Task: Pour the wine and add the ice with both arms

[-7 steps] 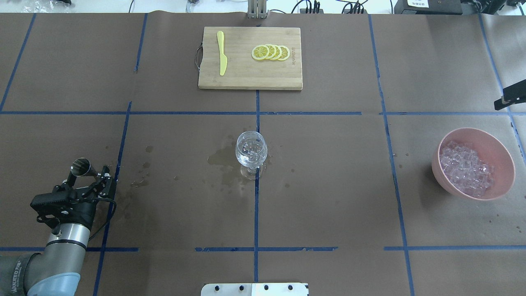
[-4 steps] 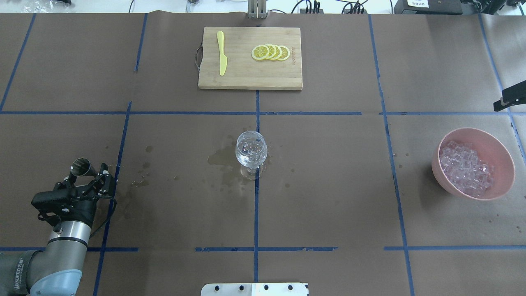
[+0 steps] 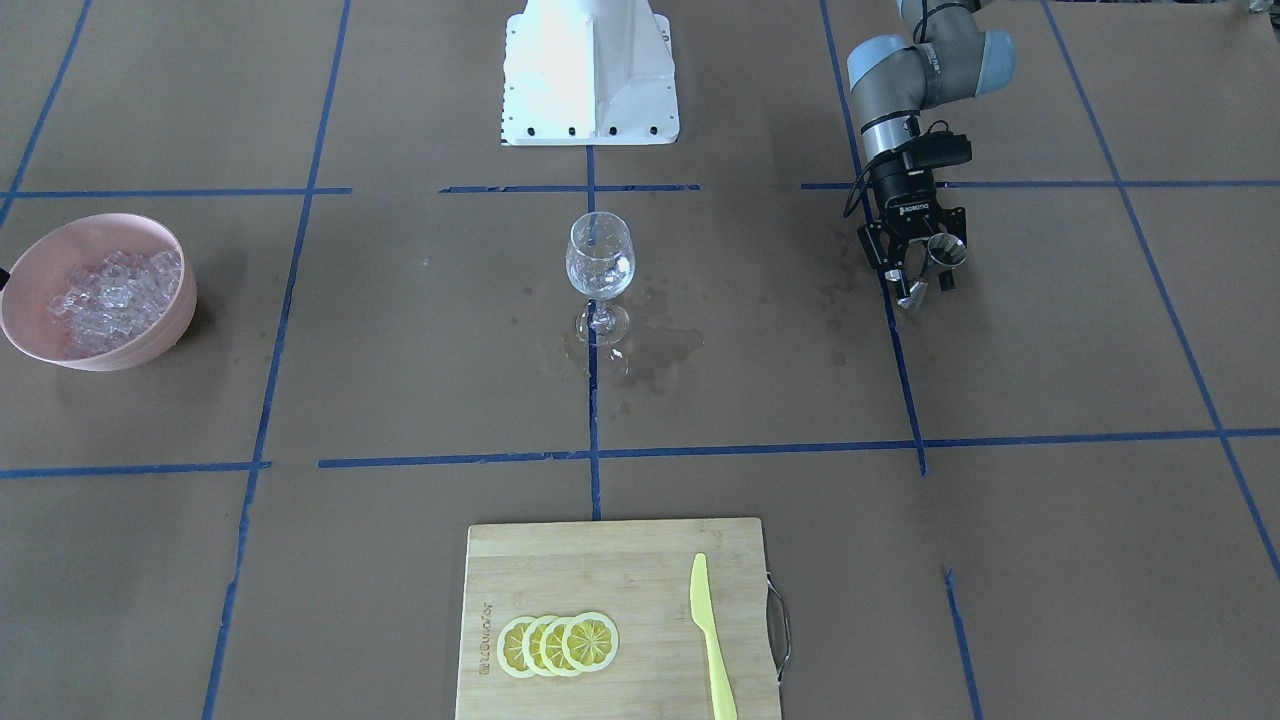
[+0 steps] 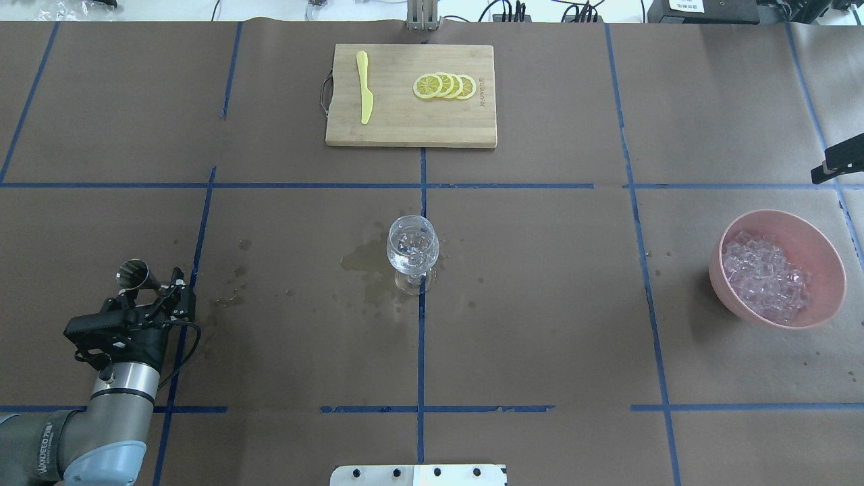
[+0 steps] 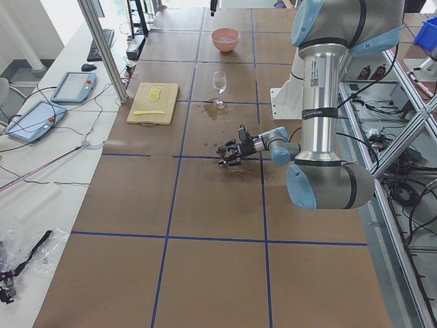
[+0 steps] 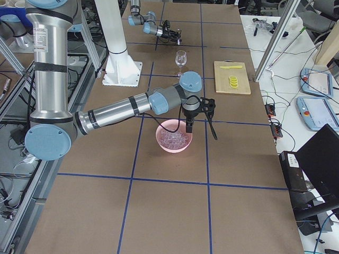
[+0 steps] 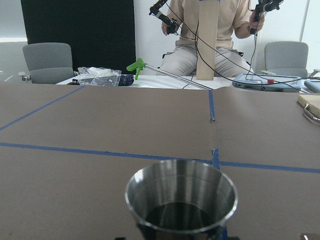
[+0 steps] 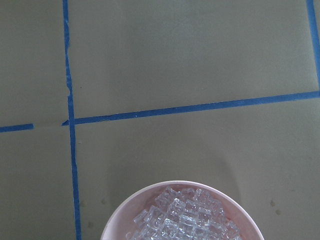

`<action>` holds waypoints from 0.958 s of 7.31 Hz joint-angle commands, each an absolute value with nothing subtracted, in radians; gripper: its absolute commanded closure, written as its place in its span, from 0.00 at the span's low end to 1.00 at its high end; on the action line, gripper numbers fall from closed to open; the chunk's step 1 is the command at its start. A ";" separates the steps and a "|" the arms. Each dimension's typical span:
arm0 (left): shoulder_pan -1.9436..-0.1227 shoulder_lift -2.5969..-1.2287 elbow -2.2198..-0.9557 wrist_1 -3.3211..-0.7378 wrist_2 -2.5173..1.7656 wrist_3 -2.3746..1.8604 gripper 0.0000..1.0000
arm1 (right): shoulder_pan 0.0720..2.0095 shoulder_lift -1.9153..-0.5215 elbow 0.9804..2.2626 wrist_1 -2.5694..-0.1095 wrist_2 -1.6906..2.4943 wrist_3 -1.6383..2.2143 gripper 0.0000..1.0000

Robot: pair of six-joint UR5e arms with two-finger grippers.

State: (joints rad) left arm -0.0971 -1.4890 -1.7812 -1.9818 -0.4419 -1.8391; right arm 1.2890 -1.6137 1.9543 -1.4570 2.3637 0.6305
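Clear glassy ice cubes (image 4: 766, 283) are heaped in a pink bowl (image 4: 820, 253) at right. At lower left, the silver-grey left arm (image 4: 115, 395) is closing its fingers on a steel jigger (image 4: 133, 273).

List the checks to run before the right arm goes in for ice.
1. Left hand shut on the jigger: not ok, still closing.
2. Wine glass upright at the table's centre: ok.
3. Table paper dry around the glass: not ok, a wet stain lies beside its foot.
4. Ice ready in the pink bowl: ok.
5. Right hand, raised near the bowl, open for a grasp: ok.
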 commanded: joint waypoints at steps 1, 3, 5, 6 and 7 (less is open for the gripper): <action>-0.100 -1.483 -1.779 -1.980 -0.442 -1.839 0.60 | 1.289 -1.612 1.956 -1.456 2.364 0.630 0.00; -0.101 -1.468 -1.784 -1.982 -0.442 -1.839 1.00 | 1.289 -1.612 1.956 -1.456 2.364 0.630 0.00; -0.104 -1.468 -1.844 -1.982 -0.443 -1.839 1.00 | 1.284 -1.620 1.954 -1.451 2.362 0.630 0.00; -0.109 -1.467 -1.870 -1.982 -0.443 -1.830 1.00 | 1.282 -1.623 1.954 -1.442 2.362 0.630 0.00; -0.118 -1.468 -1.899 -1.982 -0.443 -1.819 1.00 | 1.272 -1.628 1.956 -1.440 2.340 0.630 0.00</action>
